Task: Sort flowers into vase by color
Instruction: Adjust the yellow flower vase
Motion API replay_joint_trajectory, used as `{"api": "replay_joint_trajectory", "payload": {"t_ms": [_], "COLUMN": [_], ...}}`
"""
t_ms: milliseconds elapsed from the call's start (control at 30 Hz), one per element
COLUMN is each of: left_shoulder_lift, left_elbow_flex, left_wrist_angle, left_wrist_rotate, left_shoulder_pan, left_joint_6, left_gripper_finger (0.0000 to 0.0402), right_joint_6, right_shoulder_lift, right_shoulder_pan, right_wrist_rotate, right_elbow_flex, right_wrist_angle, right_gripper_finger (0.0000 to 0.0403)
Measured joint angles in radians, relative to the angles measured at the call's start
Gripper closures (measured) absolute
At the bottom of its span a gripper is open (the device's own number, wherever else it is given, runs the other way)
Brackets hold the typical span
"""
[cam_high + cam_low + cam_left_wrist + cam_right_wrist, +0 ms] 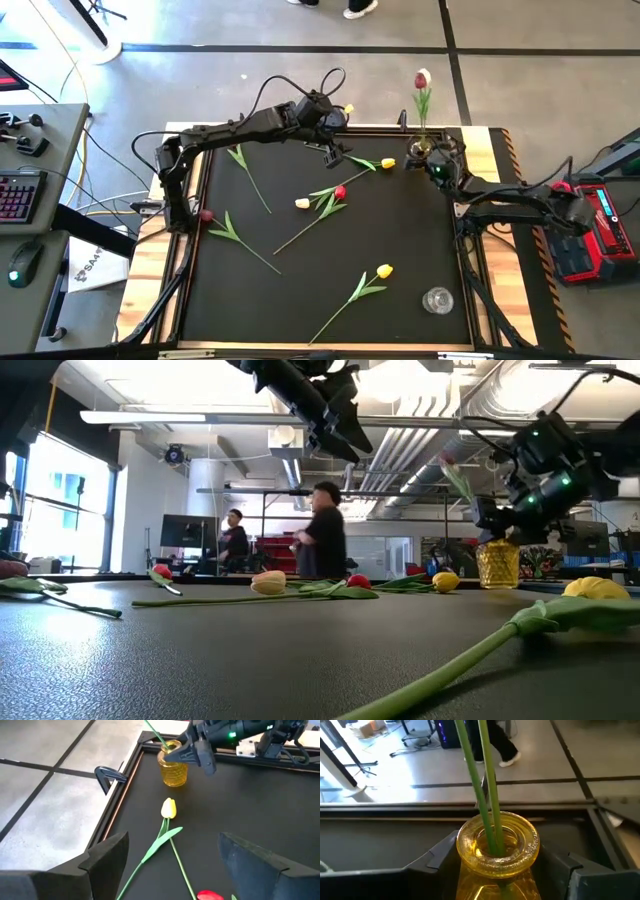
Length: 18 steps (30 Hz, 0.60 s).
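- Right wrist view: right gripper (497, 865) straddles the yellow vase (498, 851), fingers partly apart either side; contact unclear.
- Two green stems (487, 795) stand upright in the vase, between the fingers.
- Left gripper (172, 857) wide open, empty; yellow tulip (168, 808) just ahead, head towards the vase.
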Motion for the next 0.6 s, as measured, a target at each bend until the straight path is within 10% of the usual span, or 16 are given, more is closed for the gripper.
{"api": "replay_joint_trajectory", "payload": {"t_ms": [600], "left_shoulder_lift": [0.003], "left_elbow_flex": [-0.001], "left_wrist_angle": [-0.045], "left_wrist_rotate": [-0.001], "left_shoulder_pan": [-0.001], "left_joint_6": [0.011], "left_gripper_finger": [0.0108], "right_joint_6": [-0.029], "right_shoulder_lift": [-0.001], "right_shoulder_pan": [0.003], "right_wrist_rotate": [0.033], "right_elbow_flex": [-0.042], "right_wrist_angle": [-0.002], "right_gripper_finger": [0.0149]}}
